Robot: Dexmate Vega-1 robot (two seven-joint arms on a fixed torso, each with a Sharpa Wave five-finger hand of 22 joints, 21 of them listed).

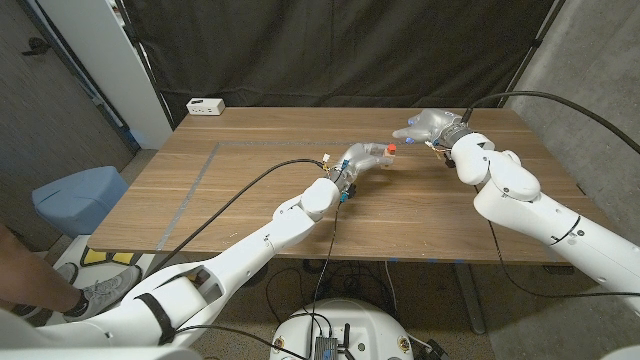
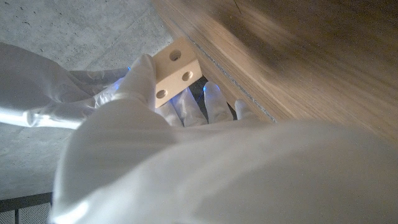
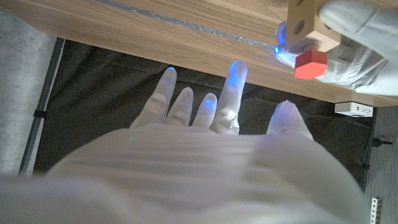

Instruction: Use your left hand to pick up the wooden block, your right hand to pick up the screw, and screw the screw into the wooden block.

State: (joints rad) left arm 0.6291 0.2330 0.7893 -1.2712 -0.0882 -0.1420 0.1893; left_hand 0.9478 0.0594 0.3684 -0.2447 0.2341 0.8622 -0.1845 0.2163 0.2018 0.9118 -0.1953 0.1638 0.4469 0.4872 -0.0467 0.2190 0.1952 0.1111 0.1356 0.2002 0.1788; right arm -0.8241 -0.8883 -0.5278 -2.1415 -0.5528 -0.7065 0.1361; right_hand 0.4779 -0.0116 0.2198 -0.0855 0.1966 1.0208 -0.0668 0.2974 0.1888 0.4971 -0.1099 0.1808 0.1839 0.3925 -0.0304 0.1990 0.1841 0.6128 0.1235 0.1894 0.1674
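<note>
Black curtains are hanging behind the wooden table (image 1: 250,190). The left hand (image 1: 362,160) is clamping the wooden block (image 2: 176,68) between its fingers, the red-headed screw (image 3: 310,64) sitting in it. The right hand (image 1: 430,127) is hovering nearby, fingers apart.

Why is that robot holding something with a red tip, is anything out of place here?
Nothing stands out. The left hand holds the pale wooden block with round holes, with the red-headed screw already in it. The right hand hovers open beside it.
</note>
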